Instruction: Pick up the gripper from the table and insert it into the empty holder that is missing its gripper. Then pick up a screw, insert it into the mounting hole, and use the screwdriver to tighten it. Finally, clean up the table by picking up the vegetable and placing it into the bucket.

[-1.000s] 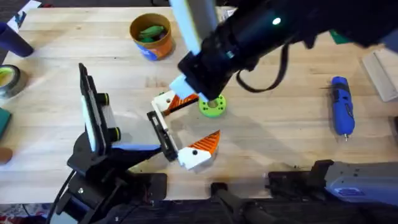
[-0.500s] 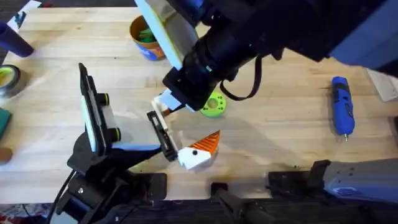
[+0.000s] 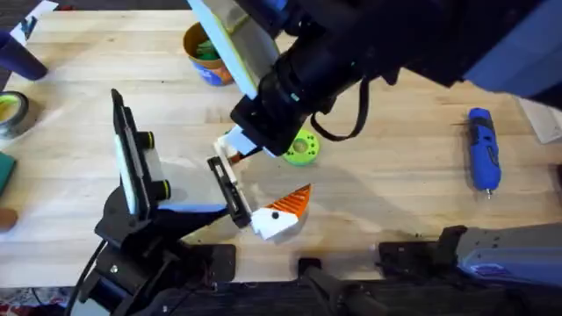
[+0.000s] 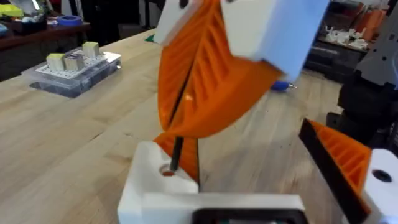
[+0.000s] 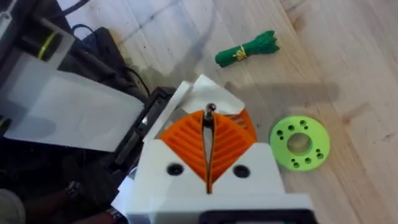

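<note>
The gripper [image 3: 232, 140], a white block with an orange wedge, sits at the far end of the holder [image 3: 228, 189], a black rail on the left arm's hand. Its dotted twin [image 3: 279, 213] sits at the near end, so my left gripper [image 3: 279, 171] stands open. My right gripper [image 5: 208, 124] is shut on a thin screw [image 5: 210, 111]. In the left wrist view the screw [image 4: 176, 149] points down at the mounting hole [image 4: 168, 172]. A lime-green holed disc [image 3: 301, 149] lies beside them. The screwdriver [image 3: 482, 158] lies far right. The bucket [image 3: 209, 53] is partly hidden by the right arm.
A tape roll [image 3: 13, 114] and a dark blue cup [image 3: 18, 53] stand at the left edge. A green tied bundle [image 5: 245, 48] lies on the wood. A clear parts box [image 4: 71, 68] sits farther off. Dark green pieces lie in the bucket.
Over the last second my right arm swung left and lower, bringing the screw over the white block. It has held still for the last half second. The left arm has not moved.
</note>
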